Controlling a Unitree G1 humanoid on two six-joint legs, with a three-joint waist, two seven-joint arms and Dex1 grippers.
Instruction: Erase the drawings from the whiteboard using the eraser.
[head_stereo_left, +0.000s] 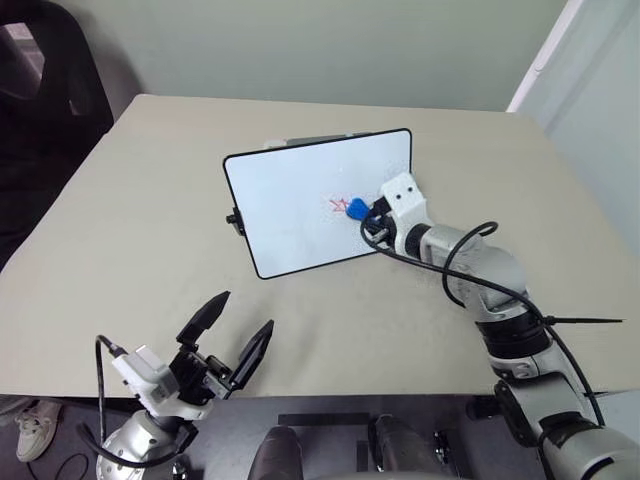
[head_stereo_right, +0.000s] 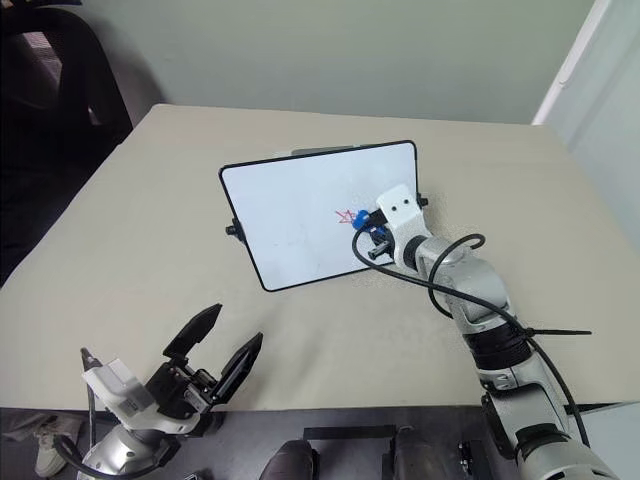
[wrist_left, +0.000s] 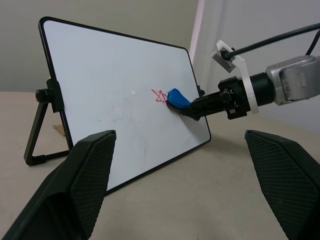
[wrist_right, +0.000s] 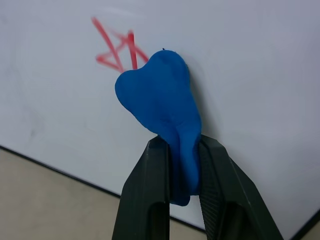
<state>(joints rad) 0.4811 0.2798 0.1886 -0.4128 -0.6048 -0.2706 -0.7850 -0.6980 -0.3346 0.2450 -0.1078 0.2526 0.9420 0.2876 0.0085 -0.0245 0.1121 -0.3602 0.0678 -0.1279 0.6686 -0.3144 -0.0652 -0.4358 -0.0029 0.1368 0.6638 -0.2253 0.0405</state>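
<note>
- The right gripper (wrist_right: 182, 165) has its two black fingers (wrist_right: 150, 200) pinched tight on the lower end of the eraser (wrist_right: 160, 95), a bright blue wedge that sticks out past the fingertips.
- The eraser's broad tip lies against the whiteboard (head_stereo_left: 290, 200), at the right edge of the drawings (wrist_right: 117, 50); it looks to be touching the surface, though the contact itself is hard to make out.
- The drawings are a small red scribble of crossing strokes, a little right of the board's middle, with the eraser covering their right end.
- The whiteboard stands tilted back on a black stand (wrist_left: 37, 135) near the middle of the beige table (head_stereo_left: 120, 250), its face toward the robot; a small black knob (head_stereo_left: 233, 218) juts from its left edge.
- The left gripper (head_stereo_left: 235, 335) hangs over the near edge of the table, well apart from the board, its fingers spread wide with nothing between them.
</note>
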